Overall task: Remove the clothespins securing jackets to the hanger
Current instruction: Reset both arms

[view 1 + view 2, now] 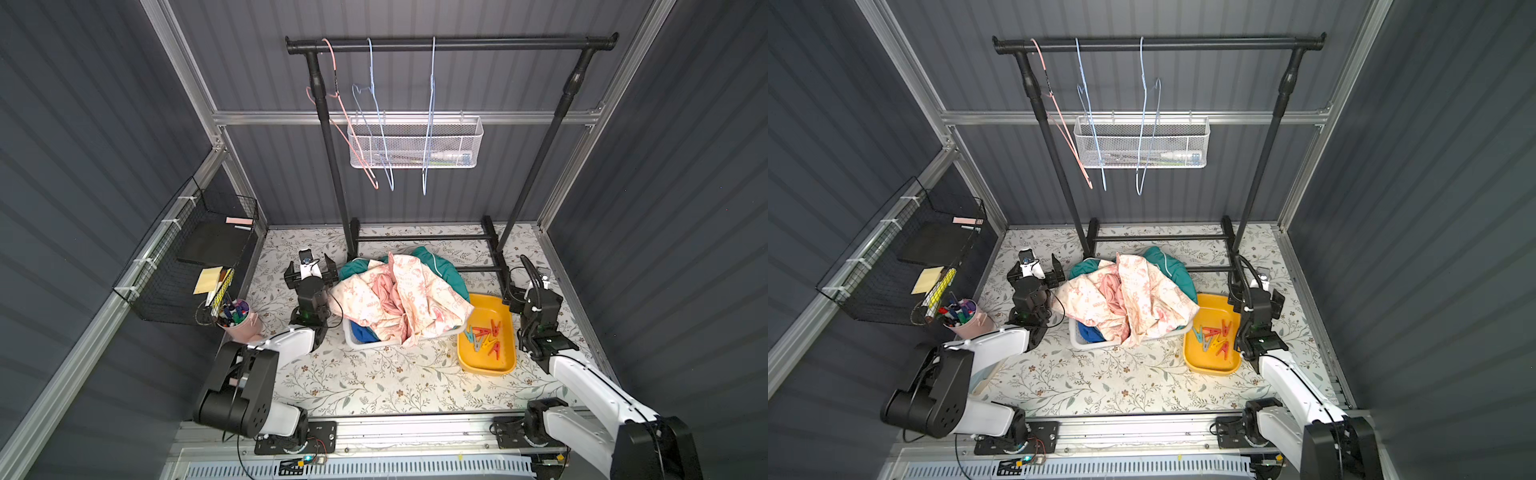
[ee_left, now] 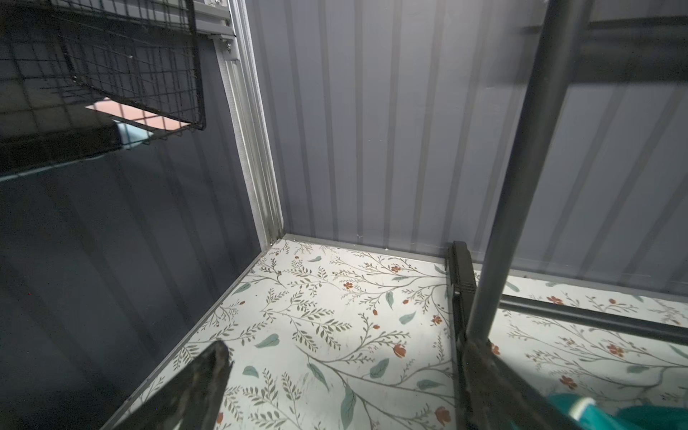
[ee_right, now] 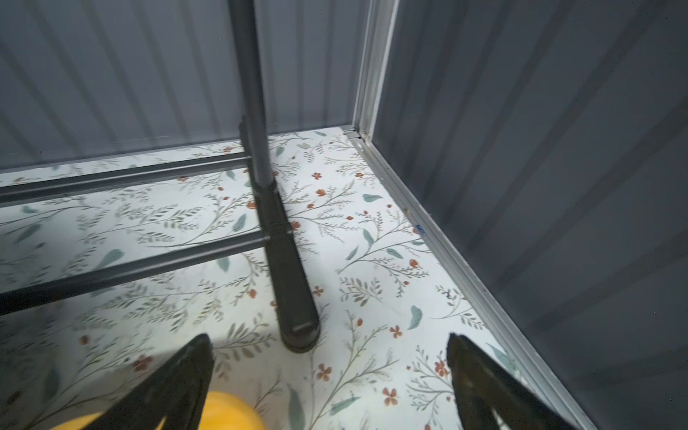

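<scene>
Against the left wall hangs a black wire basket [image 1: 195, 266], with a pink cup of markers [image 1: 241, 320] below it. Next comes the left gripper [image 1: 311, 272], low beside the rack's left post, jaws spread wide and holding nothing.

In the middle, the wire hangers [image 1: 384, 137] dangle bare from the rail. The jackets [image 1: 399, 295] are heaped in a white laundry basket [image 1: 353, 338]. The cream floral one is on top, teal shows behind it, and only a scrap of blue shows underneath.

To the right, the clothespins [image 1: 486, 332] lie loose in a yellow tray [image 1: 486, 361], mostly red with a few teal and yellow ones. I would judge them light, stiff and rather slick. On cloth they would want squeezing at the tail ends against the spring. Lying loose like this, a pinch across the body should do. The jackets look limp and would sag wherever they are lifted.

Furthest right, the right gripper [image 3: 331, 357] hangs over the floor by the rack's foot, jaws wide apart and empty.

I cannot count the overlapping pins, nor tell whether any are caught in the folds of the heap.
</scene>
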Controlling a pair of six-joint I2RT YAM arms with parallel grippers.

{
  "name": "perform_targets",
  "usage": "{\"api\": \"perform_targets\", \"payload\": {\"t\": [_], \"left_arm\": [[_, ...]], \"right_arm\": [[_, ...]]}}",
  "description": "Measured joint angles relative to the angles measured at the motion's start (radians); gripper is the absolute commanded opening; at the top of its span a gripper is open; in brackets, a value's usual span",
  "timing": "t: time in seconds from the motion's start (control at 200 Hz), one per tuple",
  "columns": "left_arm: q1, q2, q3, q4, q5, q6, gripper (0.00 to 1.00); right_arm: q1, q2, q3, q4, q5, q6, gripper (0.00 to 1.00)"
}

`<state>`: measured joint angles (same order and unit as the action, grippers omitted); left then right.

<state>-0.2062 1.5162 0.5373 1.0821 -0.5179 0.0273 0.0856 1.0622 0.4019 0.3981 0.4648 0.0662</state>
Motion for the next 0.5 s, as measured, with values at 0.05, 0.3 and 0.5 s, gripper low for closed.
{"api": "perform_targets", "payload": {"t": [0.05, 0.3, 0.5], "left_arm": [[0.015, 0.048, -0.071, 0.156, 0.012, 0.008, 0.99], [0.112, 0.182, -0.249, 0.420, 0.119, 0.015, 0.99], [0.109, 0.177, -0.187, 0.525, 0.154, 0.024, 0.99]], "right_arm": [[-0.024, 0.047, -0.017, 0.068, -0.018, -0.006, 0.99], [-0.101, 0.317, -0.070, 0.296, -0.165, -0.034, 0.99], [-0.092, 0.240, 0.012, 0.222, -0.262, 0.005, 0.99]]}}
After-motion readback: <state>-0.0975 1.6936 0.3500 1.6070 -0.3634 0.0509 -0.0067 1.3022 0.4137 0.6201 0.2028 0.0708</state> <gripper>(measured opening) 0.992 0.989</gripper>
